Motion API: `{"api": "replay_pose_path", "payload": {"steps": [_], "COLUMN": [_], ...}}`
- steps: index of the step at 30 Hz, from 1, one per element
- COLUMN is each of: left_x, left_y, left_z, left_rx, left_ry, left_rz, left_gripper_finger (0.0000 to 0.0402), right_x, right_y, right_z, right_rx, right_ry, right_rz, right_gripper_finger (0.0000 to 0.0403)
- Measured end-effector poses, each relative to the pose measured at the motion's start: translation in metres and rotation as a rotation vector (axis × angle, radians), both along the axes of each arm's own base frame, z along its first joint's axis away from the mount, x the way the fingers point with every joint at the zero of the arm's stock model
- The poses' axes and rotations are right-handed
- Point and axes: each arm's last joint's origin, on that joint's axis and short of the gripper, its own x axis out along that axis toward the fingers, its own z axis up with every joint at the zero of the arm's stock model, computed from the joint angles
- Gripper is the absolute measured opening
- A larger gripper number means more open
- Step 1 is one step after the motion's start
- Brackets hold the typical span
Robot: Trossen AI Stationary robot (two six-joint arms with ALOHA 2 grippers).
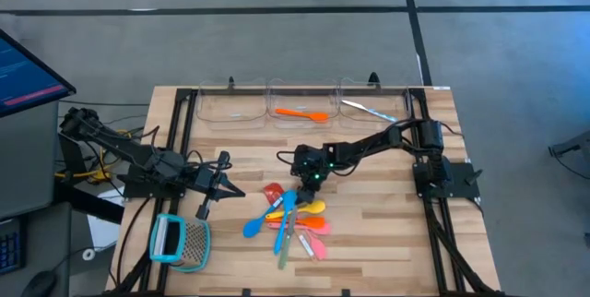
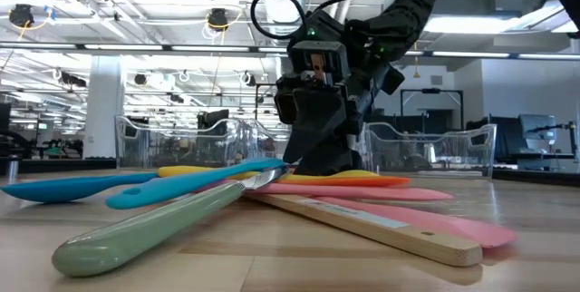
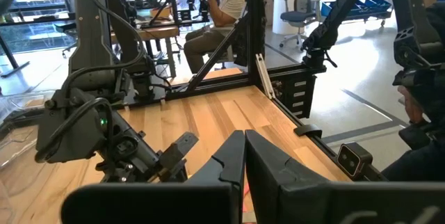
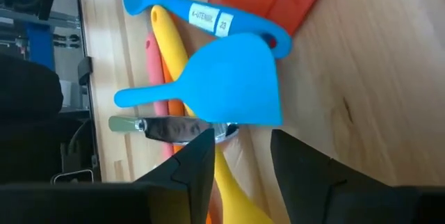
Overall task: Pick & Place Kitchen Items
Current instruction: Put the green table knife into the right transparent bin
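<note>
Wood table (image 1: 387,232); matte silicone blue spatula (image 4: 229,85).

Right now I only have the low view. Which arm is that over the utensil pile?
Observer: The right arm. From above, the right gripper sits at the pile's far end.
Operator: Open?
Observer: Yes. The right wrist view shows its fingers apart, with the blue spatula just ahead of them.
Operator: Anything binned?
Observer: An orange spoon lies in the middle bin at the table's far edge.
Operator: Left arm?
Observer: The left gripper is shut and waits at the table's left side, clear of the pile.
</note>
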Motion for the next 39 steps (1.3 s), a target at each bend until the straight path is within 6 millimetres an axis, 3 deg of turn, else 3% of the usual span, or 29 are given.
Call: {"api": "replay_pose_path", "payload": {"steps": [10,21,31,39], "left_x": [0.000,0.000,0.000,0.000], "left_y": [0.000,0.000,0.000,0.000], "left_z": [0.000,0.000,-0.001,-0.001], "left_rx": [0.000,0.002,0.003,0.003], "left_ry": [0.001,0.005,0.006,0.007], "left_rz": [0.000,0.000,0.000,0.000], "left_gripper_finger": [0.0003,0.0003,0.0003,0.0003], "right_x": [0.007,0.013,0.011,0.004], "right_y": [0.001,0.003,-0.003,-0.019], "right_z": [-0.009,-0.004,0.004,0.024], "right_rx": [0.018,0.007,-0.006,-0.059], "right_ry": [0.014,-0.037,-0.069,-0.078], "right_rz": [-0.006,0.042,0.072,0.054], "right_gripper_finger": [0.0125,0.0009,0.0001,0.0000]}}
